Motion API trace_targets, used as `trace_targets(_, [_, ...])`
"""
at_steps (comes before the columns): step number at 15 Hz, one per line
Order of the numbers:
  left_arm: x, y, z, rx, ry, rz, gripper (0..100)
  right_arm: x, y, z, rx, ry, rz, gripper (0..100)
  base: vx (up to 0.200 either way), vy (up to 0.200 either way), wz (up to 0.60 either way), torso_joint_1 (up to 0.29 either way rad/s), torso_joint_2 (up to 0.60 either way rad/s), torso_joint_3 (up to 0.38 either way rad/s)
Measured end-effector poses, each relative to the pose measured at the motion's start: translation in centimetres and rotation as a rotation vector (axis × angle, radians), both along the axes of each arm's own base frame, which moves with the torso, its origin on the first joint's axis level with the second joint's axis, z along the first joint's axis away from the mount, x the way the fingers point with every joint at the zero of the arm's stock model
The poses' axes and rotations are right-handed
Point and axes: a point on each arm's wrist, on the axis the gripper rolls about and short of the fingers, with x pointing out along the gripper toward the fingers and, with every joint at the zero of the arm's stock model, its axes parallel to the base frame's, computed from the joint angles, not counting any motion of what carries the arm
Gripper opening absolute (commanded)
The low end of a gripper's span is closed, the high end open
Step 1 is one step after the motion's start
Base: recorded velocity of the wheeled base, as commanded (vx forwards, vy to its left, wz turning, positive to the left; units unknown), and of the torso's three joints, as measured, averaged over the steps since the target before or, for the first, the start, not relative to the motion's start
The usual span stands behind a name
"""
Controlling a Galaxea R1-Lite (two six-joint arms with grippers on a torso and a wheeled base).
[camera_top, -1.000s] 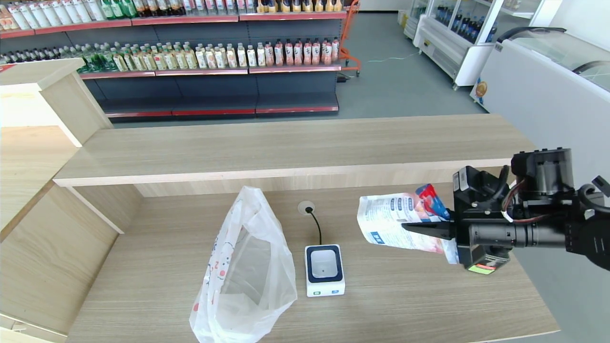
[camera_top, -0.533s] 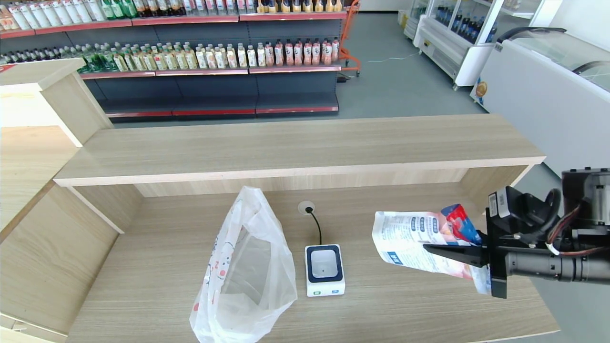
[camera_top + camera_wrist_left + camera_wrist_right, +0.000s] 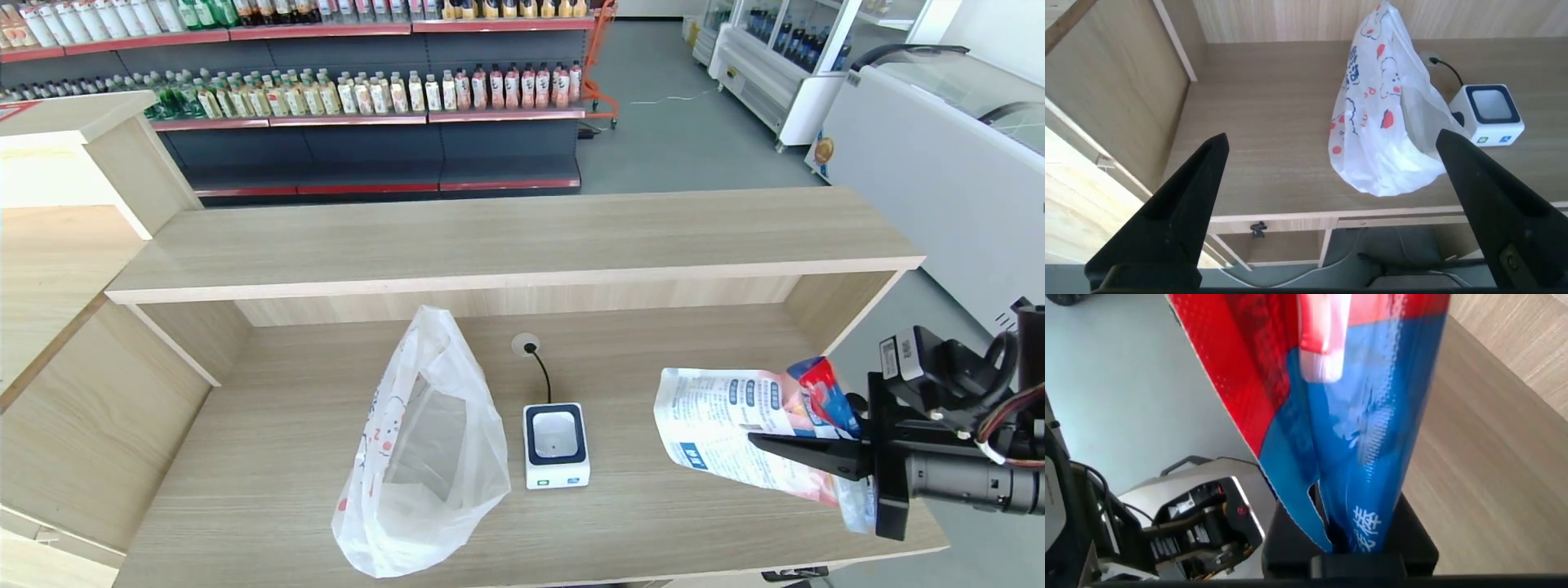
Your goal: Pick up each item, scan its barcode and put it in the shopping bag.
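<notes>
My right gripper [image 3: 771, 437] is shut on a white snack pouch [image 3: 731, 420] with a red and blue end, held on its side over the right end of the lower counter. In the right wrist view the pouch's red and blue film [image 3: 1355, 416] runs down into the shut gripper [image 3: 1351, 555]. A white scanner [image 3: 556, 445] with a dark window sits mid-counter, left of the pouch. The translucent shopping bag [image 3: 424, 465] stands open to the scanner's left. My left gripper [image 3: 1331, 139] hangs open and holds nothing, off the counter's front edge, facing the bag [image 3: 1384, 114] and the scanner [image 3: 1488, 114].
A black cable [image 3: 540, 374] runs from the scanner to a grommet at the back. A raised wooden ledge [image 3: 506, 245] borders the counter's far side, and side panels close its left and right ends. Shelves of bottles [image 3: 367, 90] and freezers [image 3: 939, 139] stand beyond.
My right gripper has carried the pouch to the right and towards the counter's front edge, away from the scanner. The head view has shifted slightly. The bag and the scanner stay put.
</notes>
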Motion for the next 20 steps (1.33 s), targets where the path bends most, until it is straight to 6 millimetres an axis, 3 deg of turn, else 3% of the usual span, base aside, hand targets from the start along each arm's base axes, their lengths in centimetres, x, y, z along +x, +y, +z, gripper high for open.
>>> trace_targets(7, [0.0,0.0,0.0,0.0,0.0,-0.001,100,0.6,0.1,0.2,0.092,0.124,-0.055,0,0.0,0.2,0.0,0.01,0.0,-0.001])
trace_targets(10, [0.0,0.0,0.0,0.0,0.0,0.0,100,0.8,0.3,-0.2,0.111,0.181,-0.067,0,0.0,0.0,0.0,0.0,0.0,0.0])
trace_targets(16, [0.0,0.0,0.0,0.0,0.0,0.0,100,2.0,0.1,-3.2,-0.009,0.244,-0.23,0,0.0,0.0,0.0,0.0,0.0,0.0])
trace_targets(20, [0.0,0.0,0.0,0.0,0.0,0.0,100,4.8,0.3,-5.5,-0.137,0.065,-0.169,0,0.0,0.0,0.0,0.0,0.0,0.0])
